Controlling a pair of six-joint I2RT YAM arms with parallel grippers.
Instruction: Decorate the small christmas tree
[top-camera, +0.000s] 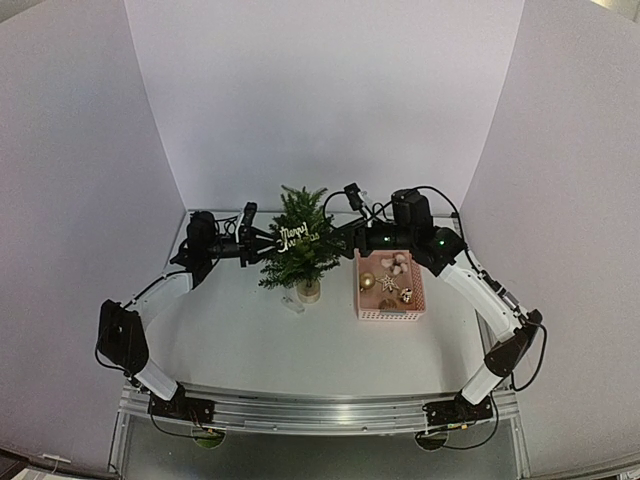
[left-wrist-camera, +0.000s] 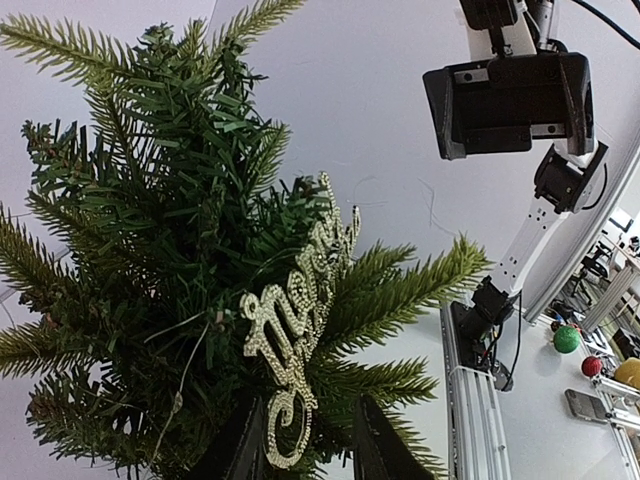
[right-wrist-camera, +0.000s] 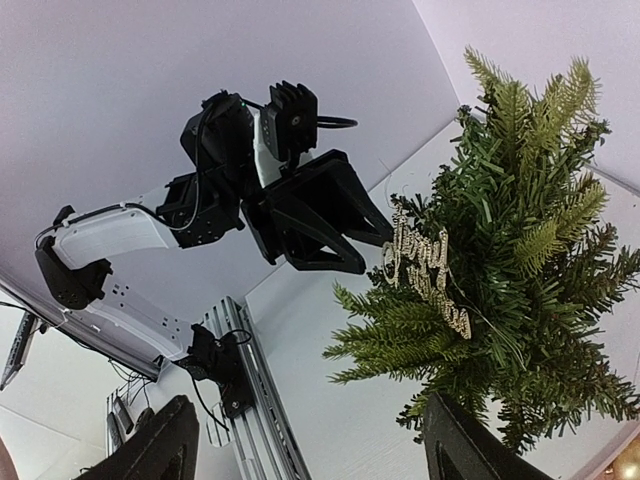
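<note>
I've got tree (top-camera: 300, 240) upright on table (top-camera: 240, 340), just left of basket (top-camera: 390, 313), glitter sign (left-wrist-camera: 300, 340) in its branches, left gripper (right-wrist-camera: 372, 252) at its left side, fingers (left-wrist-camera: 240, 455) apart, sign's tail between them, right gripper (right-wrist-camera: 305, 420) opposite, spread wide, holding nothing

The tree (left-wrist-camera: 150, 230) is dark green, the sign (left-wrist-camera: 300, 340) glittery, perhaps pale gold.
</note>
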